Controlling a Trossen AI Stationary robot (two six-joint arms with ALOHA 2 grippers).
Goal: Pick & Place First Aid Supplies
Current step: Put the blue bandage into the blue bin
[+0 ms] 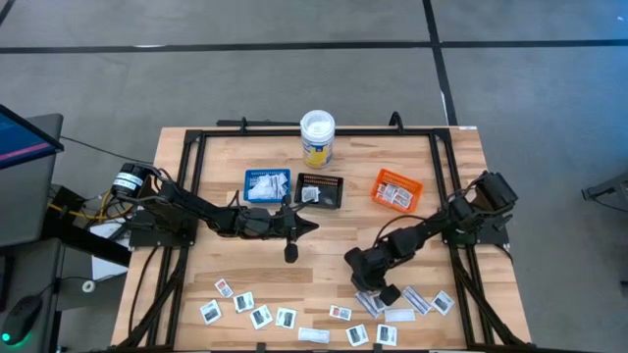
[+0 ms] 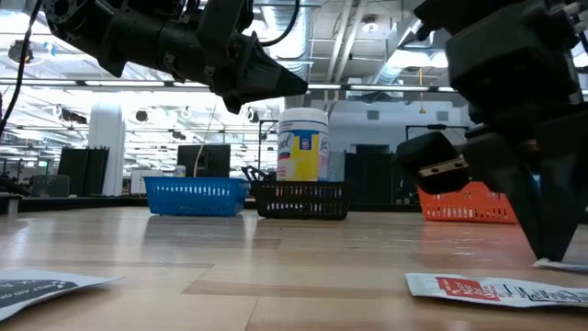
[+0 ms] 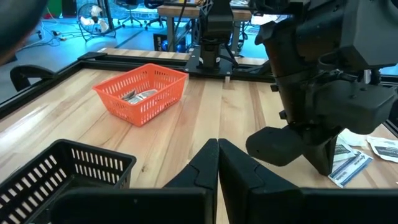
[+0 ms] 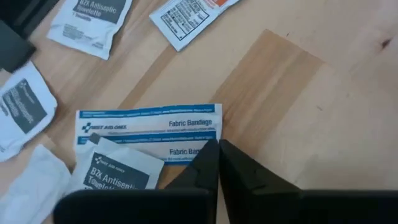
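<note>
First aid supplies lie scattered along the table's near edge: squarish white packets [image 1: 260, 314] and narrow white-and-blue strips [image 1: 417, 299]. My right gripper [image 4: 217, 149] slants down at the near right, shut on the end of a "Fabric Bandage" strip [image 4: 149, 127] that lies flat beside a towelette packet [image 4: 118, 174]. It also shows in the high view [image 1: 373, 292] and the low view [image 2: 551, 253]. My left gripper [image 1: 312, 227] hangs level above the table's middle, shut and holding nothing. My right gripper pinches the end of the nearer fabric bandage strip [image 4: 189, 151] between its two fingertips. The fingers slant down from above, roughly across the strip. The strip lies flat on the table, partly under the towelette packet; the tips hide the exact place of contact.
At the back stand a blue tray [image 1: 267, 185], a black tray [image 1: 320, 190] and an orange tray [image 1: 396, 188], each with packets inside. A white-lidded tub [image 1: 317, 137] stands behind them. Bare wood lies between the trays and the packets. A dark frame [image 1: 196, 137] edges the table.
</note>
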